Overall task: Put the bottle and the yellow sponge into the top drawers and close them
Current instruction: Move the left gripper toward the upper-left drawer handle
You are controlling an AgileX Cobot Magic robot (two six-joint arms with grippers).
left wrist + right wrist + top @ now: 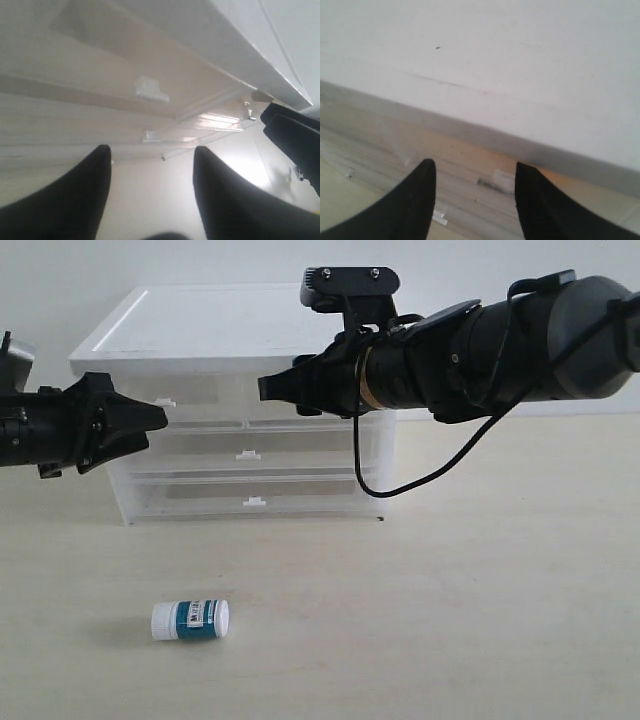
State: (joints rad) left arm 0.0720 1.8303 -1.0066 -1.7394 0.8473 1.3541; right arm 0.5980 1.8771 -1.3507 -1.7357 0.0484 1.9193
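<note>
The bottle (190, 619) lies on its side on the table, white cap and teal label, well in front of the chest and below both grippers. The yellow sponge is not plainly in view; only a faint orange tint shows behind the clear front in the right wrist view. Both top drawers (205, 392) look pushed in. My left gripper (155, 418) (151, 150) is open and empty, pointing at the left top drawer's tab handle (165, 402) (150, 90). My right gripper (266, 388) (475, 164) is open and empty in front of the right top drawer, whose tab handle (502, 180) lies between the fingers' line.
The white-topped chest (200, 325) stands at the back, with two full-width drawers (248, 472) below the top pair. A black cable (400, 485) loops down from the right arm beside the chest's right side. The right gripper (295, 140) shows at the edge of the left wrist view.
</note>
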